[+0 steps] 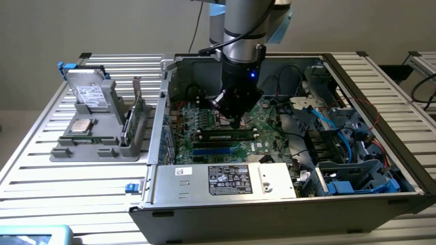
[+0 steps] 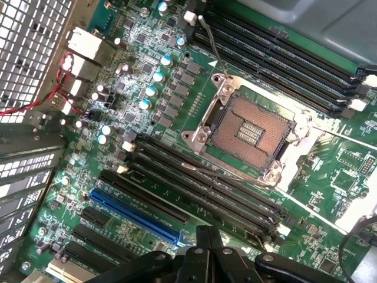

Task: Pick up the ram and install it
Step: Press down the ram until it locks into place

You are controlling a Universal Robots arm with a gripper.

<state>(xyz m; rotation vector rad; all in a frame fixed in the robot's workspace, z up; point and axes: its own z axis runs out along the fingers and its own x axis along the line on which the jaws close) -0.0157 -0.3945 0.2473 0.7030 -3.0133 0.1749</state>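
Inside the open computer case (image 1: 272, 217), my pincer (image 1: 235, 121) hangs low over the motherboard (image 2: 141, 88), above the bare processor socket (image 2: 253, 132). In the wrist view its two black fingers (image 2: 203, 247) look pressed together with nothing between them; I see no stick in their grip.

The ram (image 1: 228, 137) lies lengthwise in the bank of long black slots (image 2: 206, 188) just beside the pincer tip, on the side toward the power supply (image 1: 232, 179). It sits level, on edge, apart from the fingers as far as I can judge.

I read this as the tail of the install step: the stick is delivered to its slot and let go. Whether it is fully seated, with the end latches closed, I cannot tell from here. If it is not, my judgement is that the move would call for a straight, even push along the stick's top edge, clear of the socket's pins.

Well away from the pincer, outside the case, a grey parts rack (image 1: 95, 148) stands on the slatted counter (image 1: 75, 189).
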